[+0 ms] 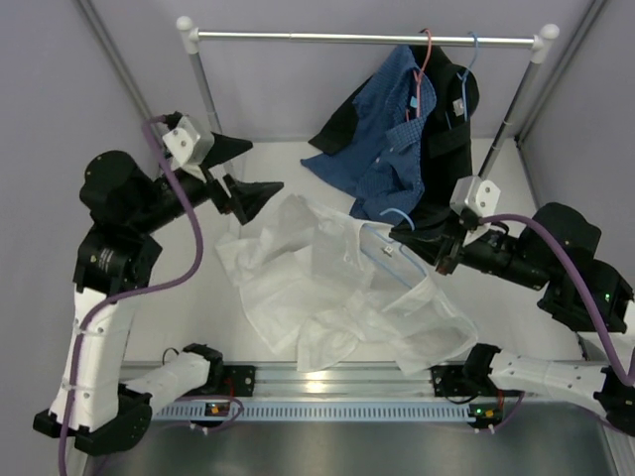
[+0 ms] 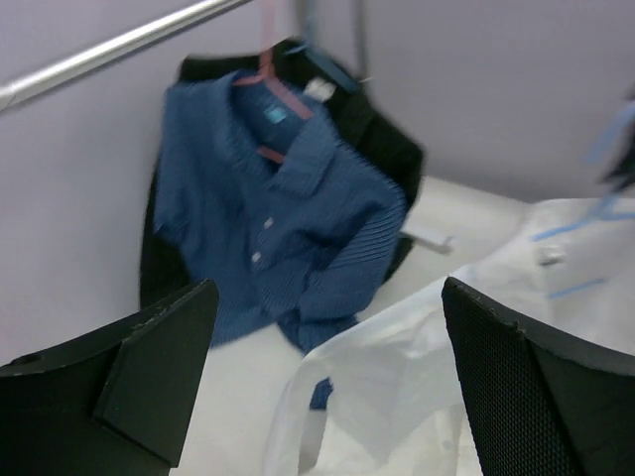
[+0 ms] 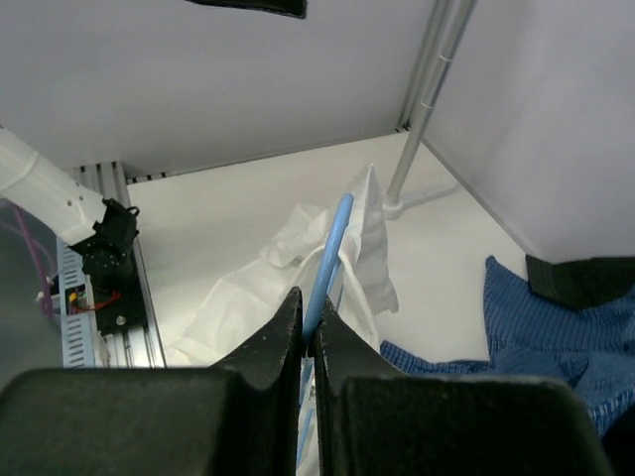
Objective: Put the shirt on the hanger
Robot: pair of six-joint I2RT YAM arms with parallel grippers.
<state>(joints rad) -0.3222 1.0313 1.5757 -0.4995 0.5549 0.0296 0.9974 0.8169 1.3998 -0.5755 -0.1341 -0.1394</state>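
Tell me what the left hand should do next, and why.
Probably lower the open left hand onto the white shirt near its collar: the right hand is shut on the light-blue hanger, but neither hand holds the shirt itself.

Closes in on three sides with plain grey-lilac walls. Lies white and flat below as a tabletop (soft, even light). Spans the back with a metal clothes rail on two white-capped posts. Ends at the near side in a slotted aluminium strip.
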